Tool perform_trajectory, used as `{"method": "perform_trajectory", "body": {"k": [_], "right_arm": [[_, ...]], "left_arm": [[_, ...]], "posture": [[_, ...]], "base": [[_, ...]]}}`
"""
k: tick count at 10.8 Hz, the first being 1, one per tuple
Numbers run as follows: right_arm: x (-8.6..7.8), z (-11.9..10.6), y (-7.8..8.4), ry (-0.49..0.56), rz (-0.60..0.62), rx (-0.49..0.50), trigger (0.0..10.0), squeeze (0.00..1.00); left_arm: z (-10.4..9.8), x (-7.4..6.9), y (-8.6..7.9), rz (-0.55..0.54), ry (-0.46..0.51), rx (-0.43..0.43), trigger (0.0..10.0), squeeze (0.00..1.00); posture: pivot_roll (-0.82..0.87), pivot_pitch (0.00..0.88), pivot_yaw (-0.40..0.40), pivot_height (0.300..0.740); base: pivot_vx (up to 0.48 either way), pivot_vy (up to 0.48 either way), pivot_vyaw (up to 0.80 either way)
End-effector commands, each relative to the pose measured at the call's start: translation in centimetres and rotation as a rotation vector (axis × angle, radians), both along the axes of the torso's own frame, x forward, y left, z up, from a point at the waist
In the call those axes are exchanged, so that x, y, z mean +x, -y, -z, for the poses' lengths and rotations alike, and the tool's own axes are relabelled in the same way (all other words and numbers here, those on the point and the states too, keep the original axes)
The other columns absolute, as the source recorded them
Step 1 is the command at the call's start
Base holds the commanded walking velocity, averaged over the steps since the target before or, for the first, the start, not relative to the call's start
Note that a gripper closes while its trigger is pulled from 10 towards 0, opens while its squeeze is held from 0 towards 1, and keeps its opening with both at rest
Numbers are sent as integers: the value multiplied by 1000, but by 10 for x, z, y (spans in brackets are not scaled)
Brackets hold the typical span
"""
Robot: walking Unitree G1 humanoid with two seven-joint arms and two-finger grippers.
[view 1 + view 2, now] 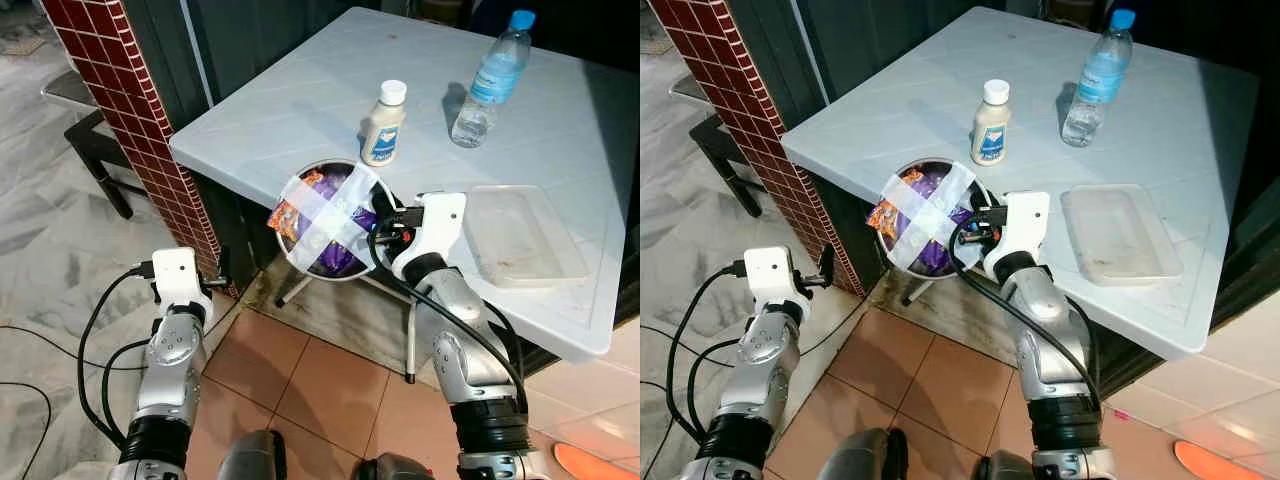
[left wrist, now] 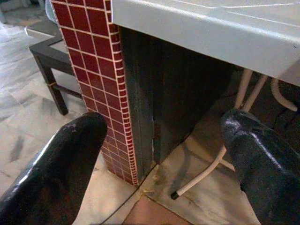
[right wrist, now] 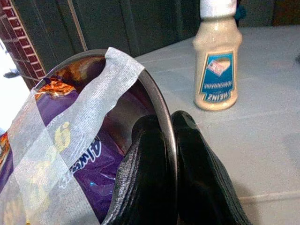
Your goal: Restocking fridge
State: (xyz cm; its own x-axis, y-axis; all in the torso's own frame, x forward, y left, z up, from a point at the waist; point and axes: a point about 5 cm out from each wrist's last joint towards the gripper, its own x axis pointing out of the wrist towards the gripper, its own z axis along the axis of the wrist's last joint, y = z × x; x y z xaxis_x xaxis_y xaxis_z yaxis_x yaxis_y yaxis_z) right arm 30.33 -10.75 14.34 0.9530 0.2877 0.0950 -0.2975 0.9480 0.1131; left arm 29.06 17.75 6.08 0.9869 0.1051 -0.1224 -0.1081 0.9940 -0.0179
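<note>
Your right gripper (image 3: 161, 164) pinches the rim of the steel bowl (image 1: 300, 255) of taped-down snack packets, held just off the white table's (image 1: 560, 110) near edge; the pick-up looks done; next you carry it level to the fridge; your left gripper (image 2: 164, 154) hangs spread beside the table.

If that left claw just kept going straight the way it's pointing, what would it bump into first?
Probably the red tiled pillar. The left gripper hangs open beside the table, aimed at the pillar's corner and the dark panel behind it. Depth is hard to judge, but nothing seems to stand between.
</note>
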Motion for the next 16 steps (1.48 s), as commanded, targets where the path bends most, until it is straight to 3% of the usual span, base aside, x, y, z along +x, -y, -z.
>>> {"method": "perform_trajectory", "body": {"k": [1,2,4,5,6,7,8,12,13,16], "right_arm": [[-3,-12,0,74,4,-14,10000,0],[-6,-5,4,25,-1,29,10000,0],[-4,4,12,25,123,-146,10000,0],[-5,9,7,-24,91,-44,10000,0],[-4,11,11,-9,203,-124,10000,0],[-6,14,6,-64,113,-62,10000,0],[-8,14,8,-57,113,-29,10000,0],[-6,10,8,-44,119,-21,10000,0],[-6,9,8,-21,105,-74,10000,0],[-6,12,7,-27,92,-81,10000,0]], "left_arm": [[0,1,-4,-9,0,19,10000,0],[-4,2,-5,-8,18,30,10000,0],[-7,2,-4,-1,26,38,10000,0],[-6,1,-3,3,24,40,10000,0],[-6,0,-2,6,24,41,10000,0],[-6,-1,-3,7,20,43,10000,0],[-4,-3,-5,6,13,48,10000,0],[-4,-3,-5,18,6,51,10000,0],[-4,-3,-4,20,6,52,10000,0],[-5,-4,-3,30,12,58,10000,0]], "posture": [[7,52,44,740],[6,55,50,740],[4,59,51,740],[9,62,51,740],[11,64,50,740],[14,71,50,740],[15,74,51,740],[18,73,57,740],[19,72,58,740],[28,74,54,740]], "base": [[-307,0,0],[-319,0,0],[-306,0,0],[-296,0,0],[-296,0,0],[-292,0,0],[-292,0,0],[-198,0,0],[0,0,0],[0,0,800]]}}
